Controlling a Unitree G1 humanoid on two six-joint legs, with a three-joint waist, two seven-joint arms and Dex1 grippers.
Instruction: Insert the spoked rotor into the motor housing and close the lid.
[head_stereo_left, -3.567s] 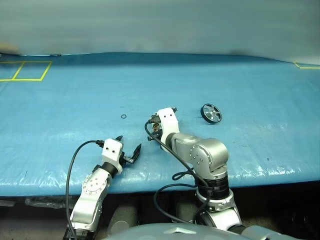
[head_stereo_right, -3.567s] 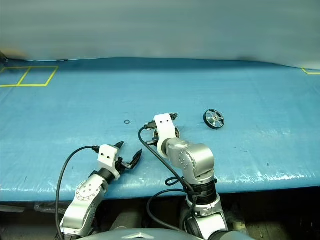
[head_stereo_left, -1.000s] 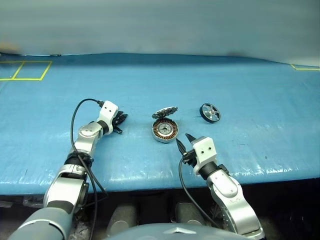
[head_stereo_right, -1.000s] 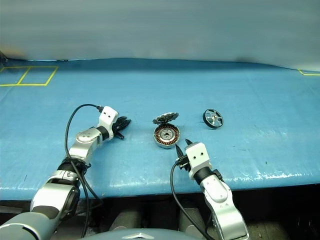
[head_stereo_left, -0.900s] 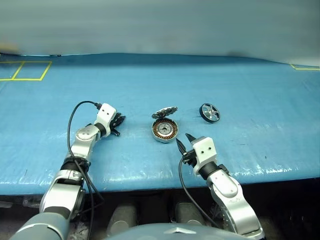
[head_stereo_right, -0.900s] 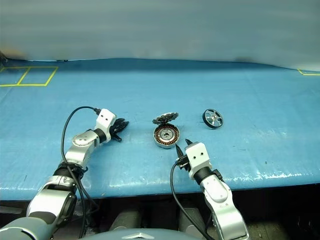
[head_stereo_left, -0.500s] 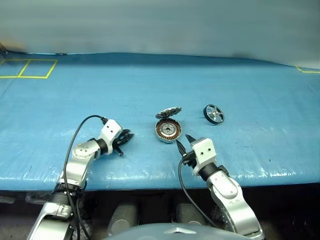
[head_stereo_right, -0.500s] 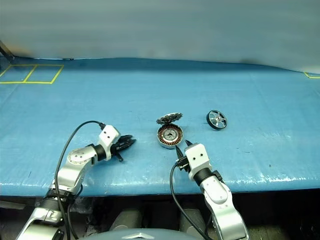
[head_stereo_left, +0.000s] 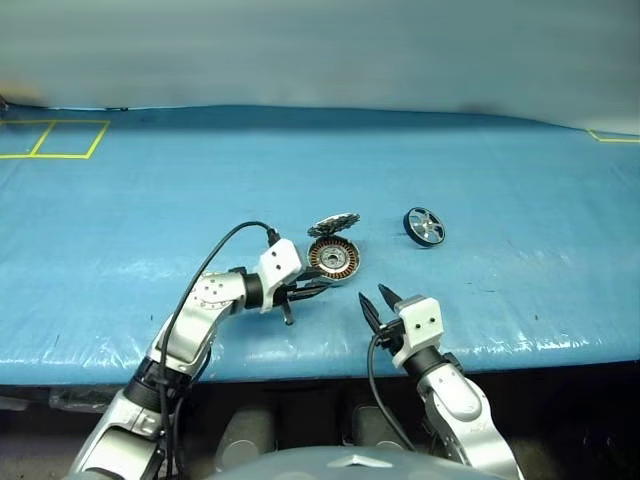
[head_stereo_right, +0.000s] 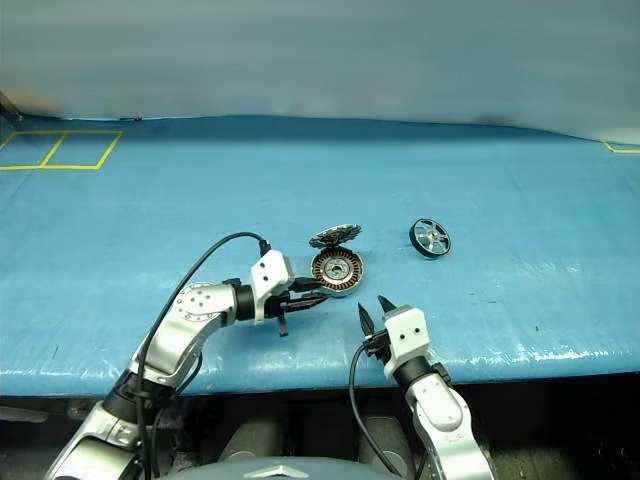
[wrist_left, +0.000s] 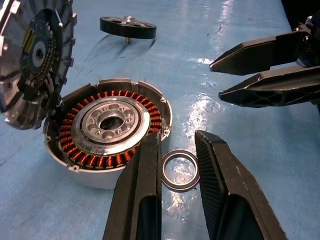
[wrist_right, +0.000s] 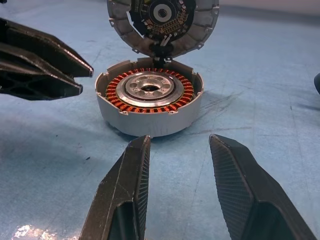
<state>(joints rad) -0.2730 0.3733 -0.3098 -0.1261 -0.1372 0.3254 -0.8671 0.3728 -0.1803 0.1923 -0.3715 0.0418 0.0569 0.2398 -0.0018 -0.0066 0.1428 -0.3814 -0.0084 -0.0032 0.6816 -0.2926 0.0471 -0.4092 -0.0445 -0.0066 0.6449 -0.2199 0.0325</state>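
The blue surface (head_stereo_left: 150, 200) carries everything, and both arms reach over its near edge. The left end effector (head_stereo_left: 305, 291) points toward the right, its tips just beside the near-left rim of the motor housing (head_stereo_left: 333, 260). In the left wrist view a thin washer ring (wrist_left: 180, 170) shows between its two narrowly parted fingers; whether they pinch it or it merely lies on the surface between them cannot be told. The right end effector (head_stereo_left: 375, 299) sits nearer the surface edge, just short of the housing, pointing forward with its fingers moderately apart and nothing between them.

The housing lies open, copper windings showing around the central hub, and the lid (head_stereo_left: 333, 224) stands tilted up from the far rim. The spoked rotor (head_stereo_left: 423, 226) rests well apart from the housing, farther out and to the right, propped somewhat on its rim rather than lying fully flat.

The coming pick turns on this: the rotor lies ahead and to the right of the right end effector, which is plainly the nearer and empty one, with the housing between the rotor and the left arm.
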